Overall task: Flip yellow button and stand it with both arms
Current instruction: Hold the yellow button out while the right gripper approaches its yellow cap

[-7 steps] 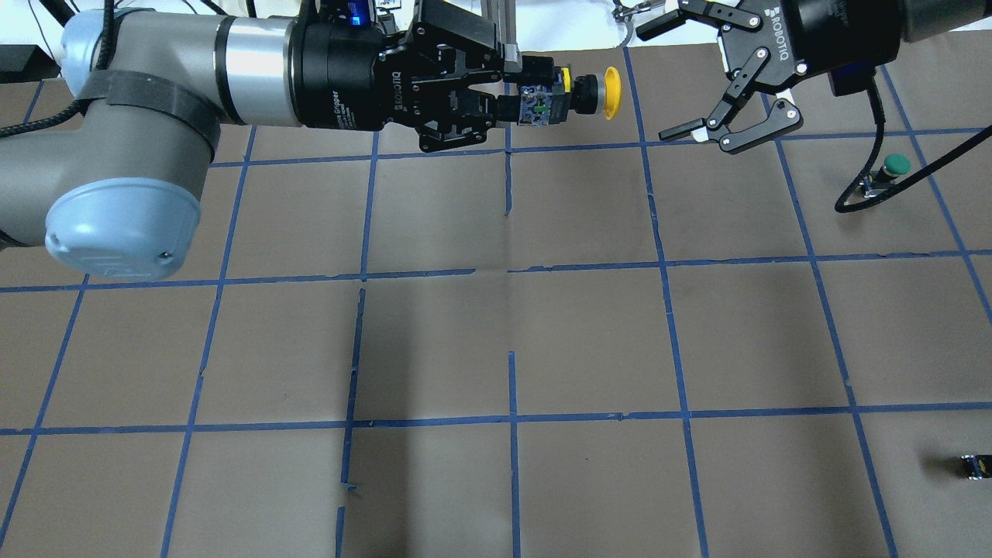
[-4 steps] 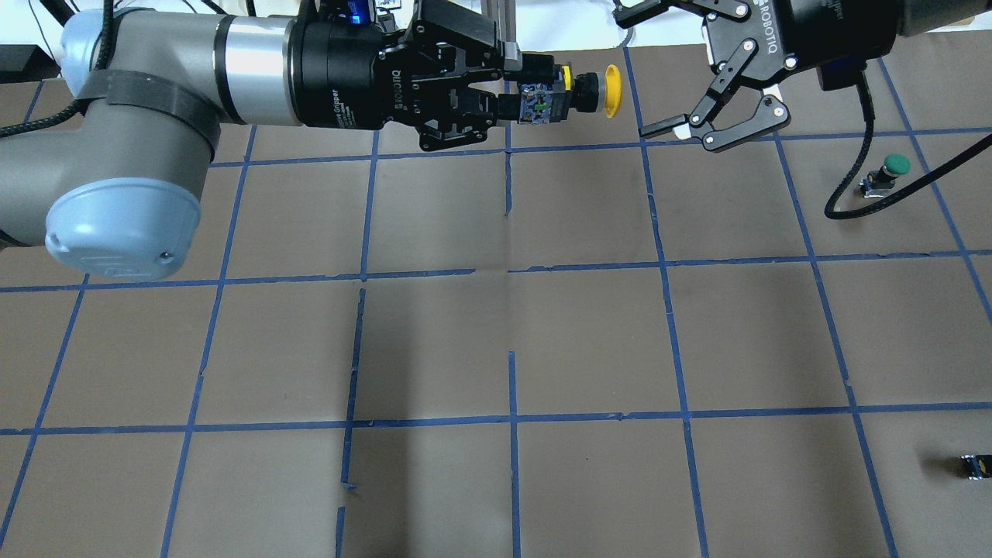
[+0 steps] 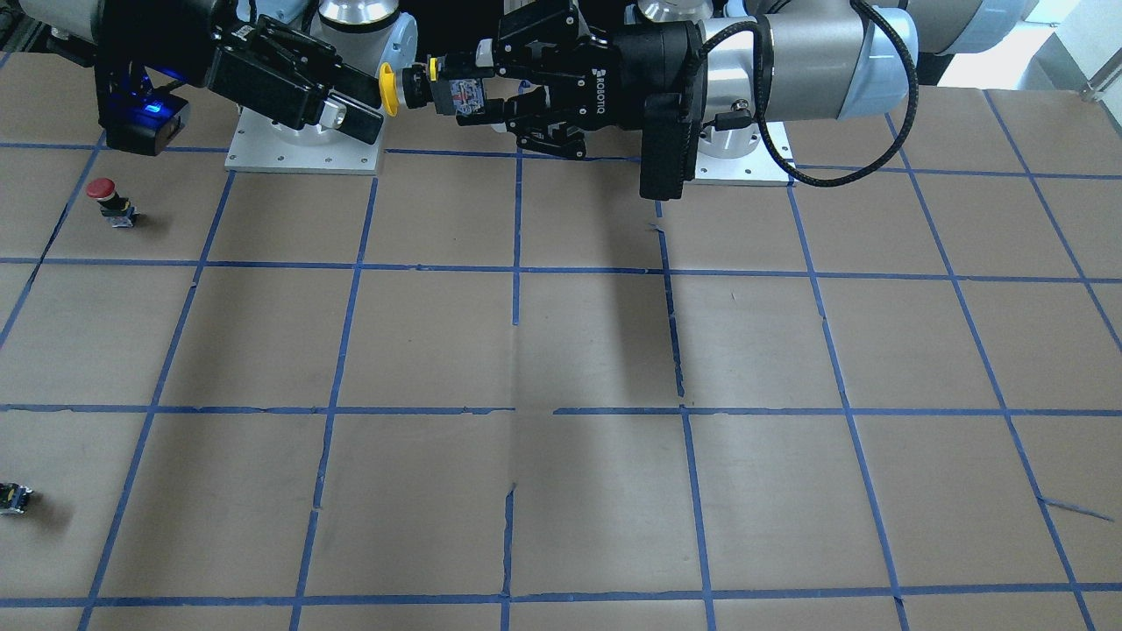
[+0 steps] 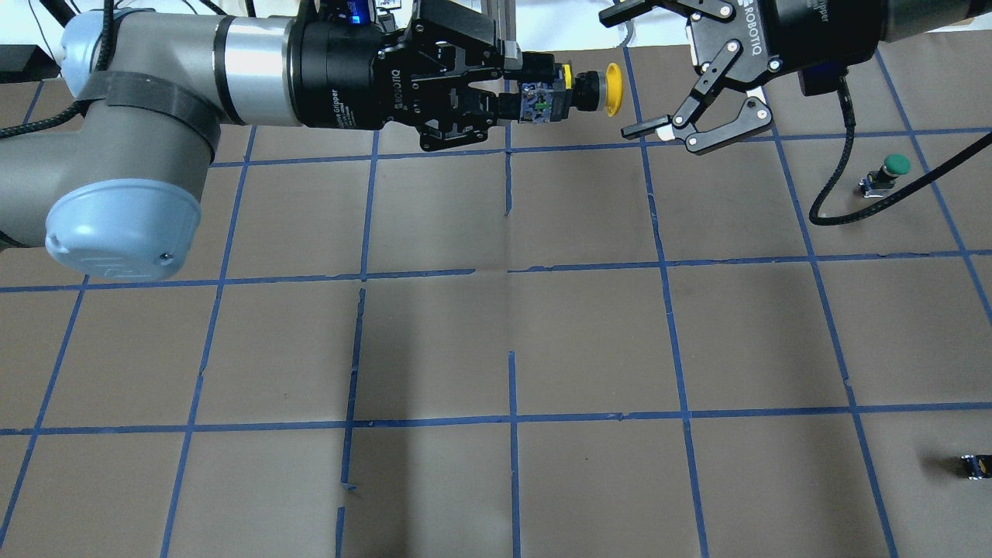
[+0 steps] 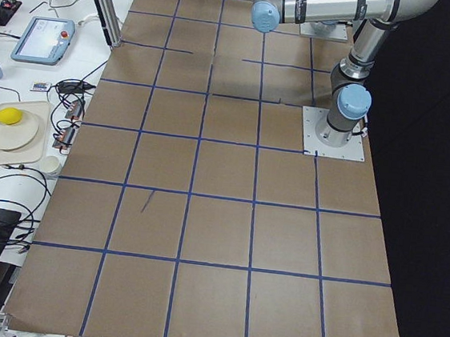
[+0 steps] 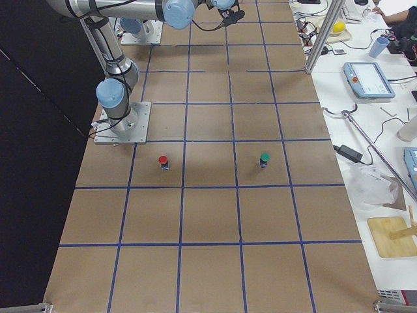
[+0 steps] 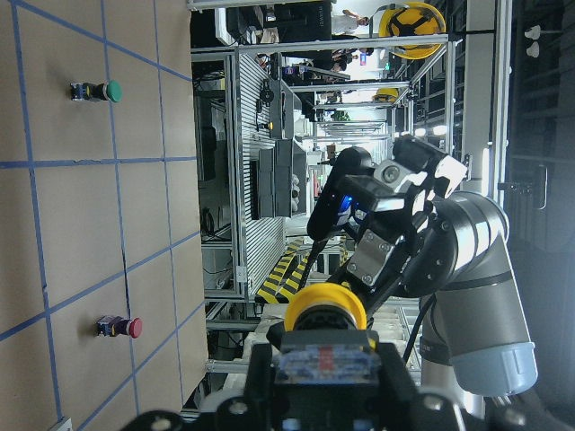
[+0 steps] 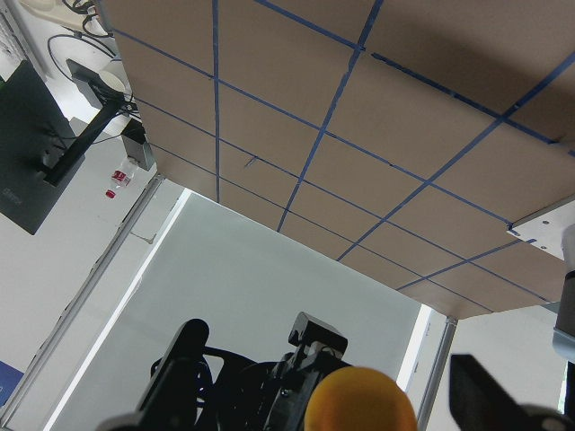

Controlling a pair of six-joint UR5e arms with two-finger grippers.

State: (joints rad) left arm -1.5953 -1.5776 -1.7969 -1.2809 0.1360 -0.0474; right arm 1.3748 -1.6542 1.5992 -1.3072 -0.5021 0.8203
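— So, what do I have at the left of the overhead view?

— You have the left arm (image 4: 155,85), a smooth silver-grey tube with a rounded light-blue cap, lying level above the table (image 4: 589,341). Its black left gripper (image 4: 516,85), printed ROBOTIQ in white, is clamped on the blocky black-and-grey body of the yellow button (image 4: 575,88). You see the button held in the air on its side, over the far middle of the table, with its round cap pointing at the other gripper.

— And further right?

— The right gripper (image 4: 620,75), also marked ROBOTIQ, has its fingers spread wide. The glossy yellow mushroom cap sits between them, apart from both tips. A black cable (image 4: 841,186) loops down from that wrist. Past it a green-capped button (image 4: 891,170) stands upright on the table, and near the right edge you find the tiny dark body of another button with a yellow spot.

— How many of each?

— You count two grippers and three mushroom-cap buttons: yellow, green, and a red-capped button (image 3: 105,197) in the front-facing view. The table is matt brown paper, ruled into squares by blue tape (image 4: 434,273) and wrinkled along some seams.
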